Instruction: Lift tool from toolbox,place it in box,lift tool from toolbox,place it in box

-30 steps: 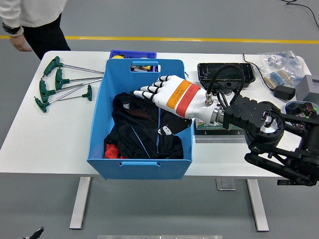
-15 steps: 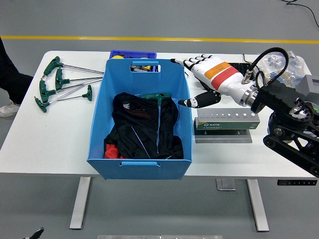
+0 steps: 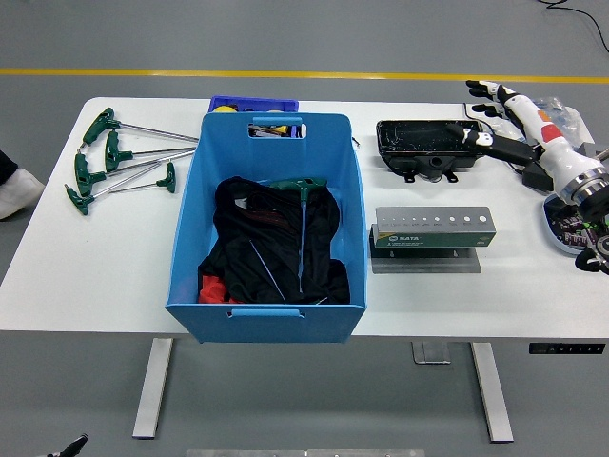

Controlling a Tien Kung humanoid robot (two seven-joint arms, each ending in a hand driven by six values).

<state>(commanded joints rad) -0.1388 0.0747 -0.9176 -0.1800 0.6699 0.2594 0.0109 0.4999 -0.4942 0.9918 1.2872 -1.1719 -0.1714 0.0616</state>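
Observation:
A green T-handle tool (image 3: 303,188) lies on black cloth inside the blue box (image 3: 186,228) at the table's middle. Several more green T-handle tools (image 3: 114,157) lie on the table to the box's left. My right hand (image 3: 483,114) hovers at the far right, above the right end of the black tool case (image 3: 426,146). Its fingers are spread and hold nothing. A grey tool stand (image 3: 433,233) sits right of the box. My left arm is out of view but for a fingertip at the bottom left edge.
A small blue bin (image 3: 253,103) with yellow items stands behind the box. Plastic bags and small parts (image 3: 547,119) crowd the far right corner. A person's shoe (image 3: 13,188) shows at the left edge, on the floor.
My right hand has drawn back from over the box to the far right, leaving the green T-handle tool on the cloth. The person has stepped away to the left.

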